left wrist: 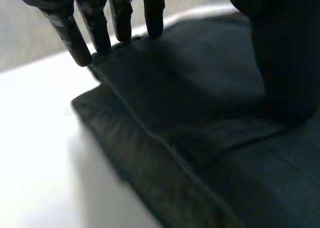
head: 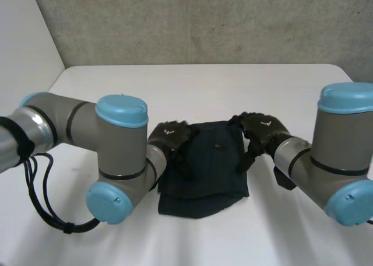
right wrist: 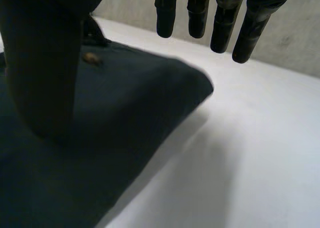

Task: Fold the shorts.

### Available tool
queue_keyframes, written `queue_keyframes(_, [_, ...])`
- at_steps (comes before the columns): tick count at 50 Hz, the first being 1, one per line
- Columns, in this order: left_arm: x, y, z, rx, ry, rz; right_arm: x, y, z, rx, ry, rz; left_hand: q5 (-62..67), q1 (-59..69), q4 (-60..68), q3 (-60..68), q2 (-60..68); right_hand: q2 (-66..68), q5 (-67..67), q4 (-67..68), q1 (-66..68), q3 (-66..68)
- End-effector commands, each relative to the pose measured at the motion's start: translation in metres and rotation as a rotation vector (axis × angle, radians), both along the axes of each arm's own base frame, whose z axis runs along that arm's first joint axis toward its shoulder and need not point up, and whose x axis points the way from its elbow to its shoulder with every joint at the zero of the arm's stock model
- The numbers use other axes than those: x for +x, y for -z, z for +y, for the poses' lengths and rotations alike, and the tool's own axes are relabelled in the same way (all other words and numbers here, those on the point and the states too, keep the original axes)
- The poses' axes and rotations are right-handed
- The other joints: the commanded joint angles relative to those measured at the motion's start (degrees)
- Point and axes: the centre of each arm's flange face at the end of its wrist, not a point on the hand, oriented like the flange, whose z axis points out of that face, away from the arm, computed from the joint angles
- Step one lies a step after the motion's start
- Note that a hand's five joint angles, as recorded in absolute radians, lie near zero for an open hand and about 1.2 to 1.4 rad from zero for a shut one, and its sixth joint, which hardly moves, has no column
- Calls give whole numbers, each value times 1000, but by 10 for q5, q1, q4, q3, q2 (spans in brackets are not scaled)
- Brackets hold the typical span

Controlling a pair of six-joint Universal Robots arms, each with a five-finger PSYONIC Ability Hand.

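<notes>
Dark navy shorts point(head: 210, 164) lie folded into a compact stack in the middle of the white table point(head: 204, 85). My left hand point(head: 170, 135) is at the stack's left edge. In its wrist view its straight fingers point(left wrist: 92, 28) touch the far edge of the shorts point(left wrist: 200, 113) and its thumb rests on top. My right hand point(head: 263, 129) is at the right edge, with straight fingers point(right wrist: 222, 23) hovering past the corner of the shorts point(right wrist: 125, 113) and the thumb down on the cloth near a small button point(right wrist: 91, 58). Neither hand grips cloth.
Both grey arms reach in from the near corners, elbows low beside the shorts. Bare white tabletop stretches behind the shorts to a grey wall point(head: 204, 21), and more lies in front of them.
</notes>
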Motion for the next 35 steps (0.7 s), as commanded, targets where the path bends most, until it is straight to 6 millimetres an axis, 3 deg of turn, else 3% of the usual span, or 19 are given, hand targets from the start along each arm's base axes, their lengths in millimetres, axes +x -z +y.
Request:
queue_keyframes(1, [25,12,-2,46,-127,-134,6,24,-5,57,-27,42,-25,-13,-16,-20,-15,-25,-38,-35,-17,-22])
queue_keyframes(8, [31,17,7,69,-114,-170,7,35,-6,25,-77,148,-24,-12,-14,-18,-13,-25,-38,-35,-17,-22])
queue_keyframes(11, [28,5,10,48,-106,-149,8,34,-5,0,-97,181,-25,-13,-16,-20,-15,-25,-38,-35,-17,-22])
queue_keyframes(15, [24,-21,17,-2,-89,-105,10,19,-4,-55,-112,182,-27,-15,-17,-22,-16,-25,-38,-35,-17,-22])
queue_keyframes(20, [26,-64,23,-79,-87,-34,10,-34,-3,-189,-93,127,-28,-16,-18,-22,-17,-25,-38,-35,-17,-22])
queue_keyframes(23, [36,-104,24,-148,-111,37,4,-68,-1,-281,-64,90,-28,-16,-18,-22,-17,-25,-38,-35,-17,-22])
queue_keyframes(24, [41,-115,23,-169,-124,55,2,-77,0,-305,-52,80,-28,-16,-18,-22,-17,-25,-38,-35,-17,-22])
queue_keyframes(25, [55,-138,18,-211,-162,91,0,-88,2,-331,-35,69,-28,-16,-18,-22,-17,-25,-38,-35,-17,-22])
queue_keyframes(28, [82,-175,9,-274,-216,157,-17,-137,12,-440,91,13,-28,-16,-18,-22,-17,-25,-38,-35,-17,-22])
queue_keyframes(31, [97,-195,8,-288,-220,190,-37,-159,15,-478,208,-6,-28,-16,-18,-22,-17,-25,-38,-35,-17,-22])
queue_keyframes(35, [114,-215,10,-279,-212,224,-49,-163,19,-457,239,3,-28,-16,-18,-22,-17,-25,-38,-35,-17,-22])
